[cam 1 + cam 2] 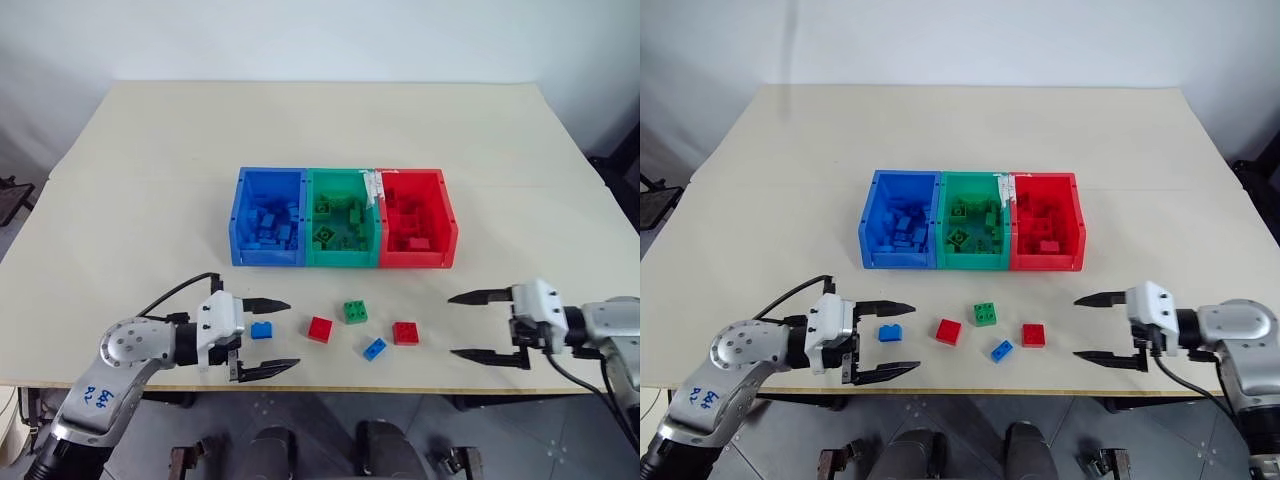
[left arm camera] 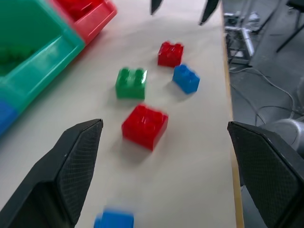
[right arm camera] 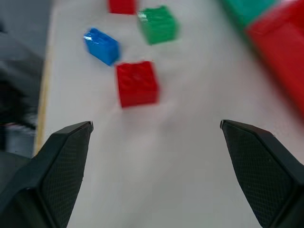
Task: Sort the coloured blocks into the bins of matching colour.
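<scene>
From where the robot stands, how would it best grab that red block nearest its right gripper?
Probably by its two flat side walls, coming down from above. The red block lies flat on the table, studs up, with bare space around it; the small blue block sits close at its left. The open right gripper is nearest.

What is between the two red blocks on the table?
The green block and a blue block lie between the red blocks, seen in the left eye view.
</scene>
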Robot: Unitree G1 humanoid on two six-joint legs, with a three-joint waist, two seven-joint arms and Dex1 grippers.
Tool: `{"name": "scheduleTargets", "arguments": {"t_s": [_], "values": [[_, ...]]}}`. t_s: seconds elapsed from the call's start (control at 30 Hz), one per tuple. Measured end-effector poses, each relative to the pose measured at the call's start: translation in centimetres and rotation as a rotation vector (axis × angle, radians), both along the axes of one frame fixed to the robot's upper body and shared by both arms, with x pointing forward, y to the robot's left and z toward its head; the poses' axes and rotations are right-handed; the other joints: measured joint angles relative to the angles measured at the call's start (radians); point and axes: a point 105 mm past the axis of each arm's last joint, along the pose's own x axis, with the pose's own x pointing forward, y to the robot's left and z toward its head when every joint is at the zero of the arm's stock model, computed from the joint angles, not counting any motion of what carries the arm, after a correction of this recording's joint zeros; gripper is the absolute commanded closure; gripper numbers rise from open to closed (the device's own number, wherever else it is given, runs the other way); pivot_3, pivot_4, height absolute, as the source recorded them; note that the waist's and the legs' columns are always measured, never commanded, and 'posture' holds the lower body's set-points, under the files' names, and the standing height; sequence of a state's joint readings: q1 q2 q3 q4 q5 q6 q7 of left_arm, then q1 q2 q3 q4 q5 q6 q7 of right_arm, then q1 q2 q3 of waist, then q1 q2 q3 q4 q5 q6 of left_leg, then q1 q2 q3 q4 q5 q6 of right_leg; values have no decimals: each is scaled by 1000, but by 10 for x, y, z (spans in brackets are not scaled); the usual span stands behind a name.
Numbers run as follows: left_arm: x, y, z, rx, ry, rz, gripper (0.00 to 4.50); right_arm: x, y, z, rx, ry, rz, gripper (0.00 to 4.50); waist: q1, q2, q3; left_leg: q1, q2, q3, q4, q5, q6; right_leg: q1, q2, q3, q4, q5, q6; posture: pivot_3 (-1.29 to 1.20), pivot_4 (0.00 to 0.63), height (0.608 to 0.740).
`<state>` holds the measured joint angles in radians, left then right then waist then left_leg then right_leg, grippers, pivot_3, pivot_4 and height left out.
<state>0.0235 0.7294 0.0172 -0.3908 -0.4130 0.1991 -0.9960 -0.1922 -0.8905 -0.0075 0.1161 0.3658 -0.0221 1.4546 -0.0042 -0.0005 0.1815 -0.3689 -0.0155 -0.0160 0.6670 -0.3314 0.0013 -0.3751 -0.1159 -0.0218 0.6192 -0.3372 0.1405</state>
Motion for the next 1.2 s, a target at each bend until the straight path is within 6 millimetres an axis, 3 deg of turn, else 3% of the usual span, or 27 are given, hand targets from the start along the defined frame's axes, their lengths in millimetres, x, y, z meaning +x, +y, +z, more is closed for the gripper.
{"name": "scheduleTargets", "arguments": {"t_s": [0.2,0.3,0.53,0.57,0.67,0.8,0.97,1.13,1.2], "values": [[-7,22,-8,23,25,95,24,12,28,-13,-31,30,22,0,5,0,0,-1,0,-2,0,0,0,0,-1,1,-1,0,-1,0,150,740],[-7,30,-7,29,17,130,0,15,31,-14,-32,16,16,599,3,0,0,-1,0,-2,0,0,0,0,-1,1,-1,0,-1,0,150,740],[-7,33,-7,30,11,149,0,15,30,-16,-13,12,-8,2976,4,0,0,-1,0,-2,-1,0,0,0,-1,0,-1,0,-1,0,150,740],[-7,33,-7,29,10,149,0,13,29,-15,-2,13,-11,3051,5,0,0,-1,-1,-2,-1,0,0,0,-1,0,-1,0,-1,0,150,740],[-7,33,-6,28,6,152,0,10,25,-10,70,22,-34,3047,4,0,0,-1,0,-2,-1,0,0,0,-1,0,-1,0,-1,0,150,740],[-3,37,-1,-2,-20,193,0,18,19,21,185,-33,-109,3047,0,0,0,-1,0,-1,-1,0,0,0,0,0,-1,0,-1,0,150,740],[4,47,5,-48,-54,272,0,58,8,69,310,-151,-333,3047,-1,0,0,-1,0,-1,-1,0,0,-1,0,0,-1,0,-1,0,150,740],[9,47,13,-86,-85,301,0,91,7,88,373,-188,-465,3047,4,0,0,-3,0,-2,-1,0,0,-2,0,0,-1,0,-1,0,150,740],[11,48,16,-95,-96,311,0,106,7,89,363,-209,-524,2309,1,0,0,-3,-1,-1,-1,-1,0,-2,0,0,1,0,-1,0,150,740]]}}
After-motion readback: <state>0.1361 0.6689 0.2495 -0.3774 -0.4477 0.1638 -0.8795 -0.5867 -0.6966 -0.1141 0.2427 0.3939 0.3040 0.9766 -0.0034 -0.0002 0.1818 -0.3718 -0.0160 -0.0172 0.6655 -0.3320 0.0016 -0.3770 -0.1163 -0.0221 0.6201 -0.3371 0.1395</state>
